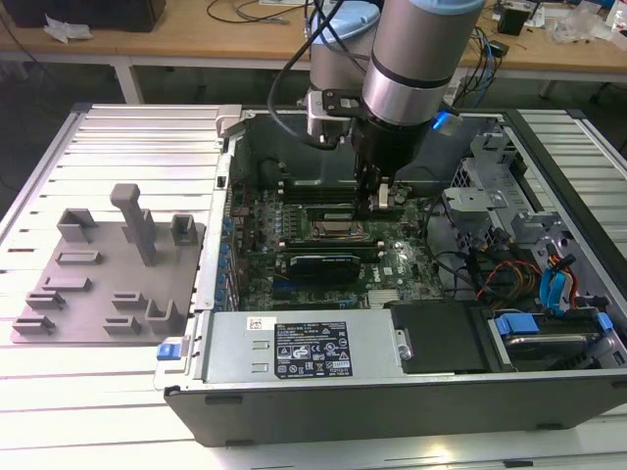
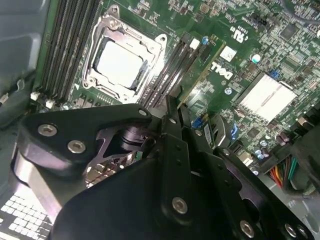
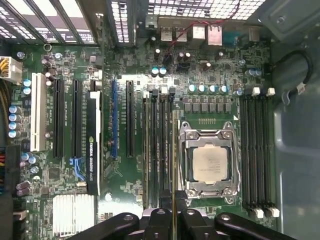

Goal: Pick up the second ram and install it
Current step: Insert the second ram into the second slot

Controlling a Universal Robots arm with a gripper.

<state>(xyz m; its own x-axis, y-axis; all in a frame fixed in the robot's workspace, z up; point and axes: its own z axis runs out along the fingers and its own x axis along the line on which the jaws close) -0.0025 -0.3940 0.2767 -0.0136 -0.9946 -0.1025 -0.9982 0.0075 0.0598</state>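
Fingers of my gripper (image 3: 172, 220) are closing on the second ram (image 3: 173, 150), which I am holding edge-on over the memory slots (image 3: 157, 145) just beside the CPU socket (image 3: 210, 162). In the first wrist view the stick is showing as a thin line running up from between my fingertips, lying along the slot nearest the socket; whether it is already sitting in that slot I cannot tell. In the second wrist view the same green board (image 2: 197, 75) is reaching out from my gripper (image 2: 172, 112) alongside the dark slots, with the socket's metal frame (image 2: 125, 57) on the far side of them.

In the exterior view my gripper (image 1: 377, 201) is hanging down inside the open computer case (image 1: 392, 392), low over the motherboard (image 1: 392, 269), close to the socket (image 1: 333, 230). A further bank of memory slots (image 3: 257, 150) is lying on the socket's other side. A graphics card (image 3: 94, 145) is standing in one of the long expansion slots, well apart from where I am working.

Outside the case, to the exterior view's left, a grey plastic plate (image 1: 98, 294) with upright blocks is resting on the slatted worktop (image 1: 127, 157).
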